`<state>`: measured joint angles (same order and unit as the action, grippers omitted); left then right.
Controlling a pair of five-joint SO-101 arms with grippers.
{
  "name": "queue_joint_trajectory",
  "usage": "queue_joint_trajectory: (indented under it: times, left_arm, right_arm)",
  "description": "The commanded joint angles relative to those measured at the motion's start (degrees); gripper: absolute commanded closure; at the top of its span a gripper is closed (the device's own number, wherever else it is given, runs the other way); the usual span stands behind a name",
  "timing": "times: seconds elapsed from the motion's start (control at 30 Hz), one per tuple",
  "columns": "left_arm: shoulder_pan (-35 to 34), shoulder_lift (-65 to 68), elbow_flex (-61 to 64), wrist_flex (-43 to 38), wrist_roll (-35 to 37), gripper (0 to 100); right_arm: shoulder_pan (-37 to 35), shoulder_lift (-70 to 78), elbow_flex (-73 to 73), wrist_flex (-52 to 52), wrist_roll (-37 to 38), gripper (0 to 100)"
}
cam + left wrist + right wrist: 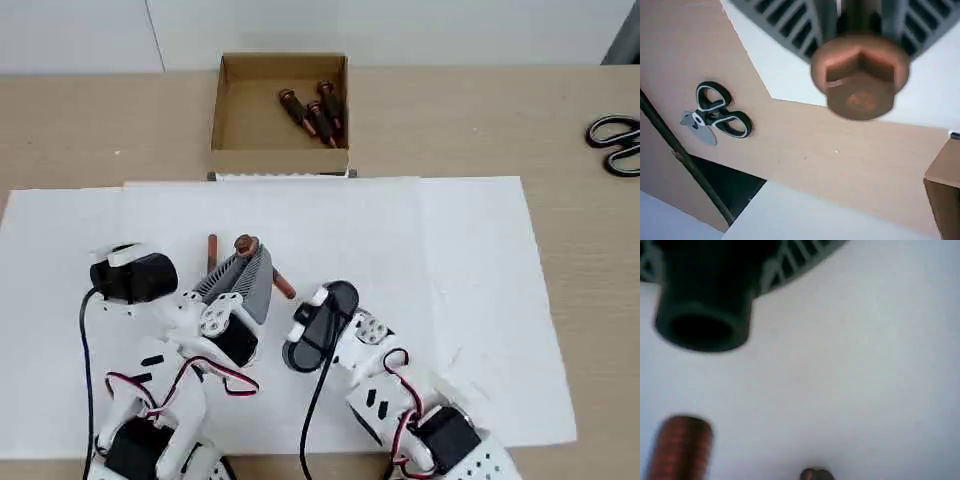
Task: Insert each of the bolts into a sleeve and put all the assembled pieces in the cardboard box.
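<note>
A loose bolt (212, 250) lies at left on the white paper (470, 260). My left gripper (248, 262) is clamped on a copper-coloured bolt (860, 80) with a smooth, faceted hex head. To its right, my right gripper (710, 267) pinches a matte black sleeve (702, 322), a plain tube, bore open. A ridged threaded shank (680, 450) sits near its mouth, not lined up. I judge this the mating step: next I align tip and bore. Three finished pieces (312, 108) lie in the far cardboard box (280, 160).

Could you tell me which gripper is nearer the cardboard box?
Left: the left gripper, holding a bolt, is nearer the cardboard box; the right gripper holds a sleeve farther off.
</note>
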<state>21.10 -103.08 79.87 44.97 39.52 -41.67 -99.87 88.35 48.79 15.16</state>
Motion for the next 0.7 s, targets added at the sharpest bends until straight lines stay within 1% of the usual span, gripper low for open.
queue_joint_trajectory:
  times: [0.0,0.27,0.33,0.43,0.67]
  left_arm:
    - [0.35,-0.88,-0.4,-0.62,0.44,100]
    - [0.7,-0.88,-0.4,-0.62,1.23,100]
    - [1.58,-0.88,-0.22,-0.53,1.23,100]
    - [3.6,-0.88,-0.13,1.05,1.32,100]
    - [4.31,-0.88,-0.04,2.64,1.67,100]
  right_arm:
    - [-0.04,-4.35,0.35,-1.19,1.23,99.6]
    - [-0.13,-4.0,0.09,-1.89,1.23,99.6]
    - [-0.13,-4.0,0.09,-3.38,1.23,99.6]
    - [-0.13,-3.91,0.18,-4.97,1.41,99.6]
    - [-0.13,-3.91,0.09,-5.23,1.41,99.6]
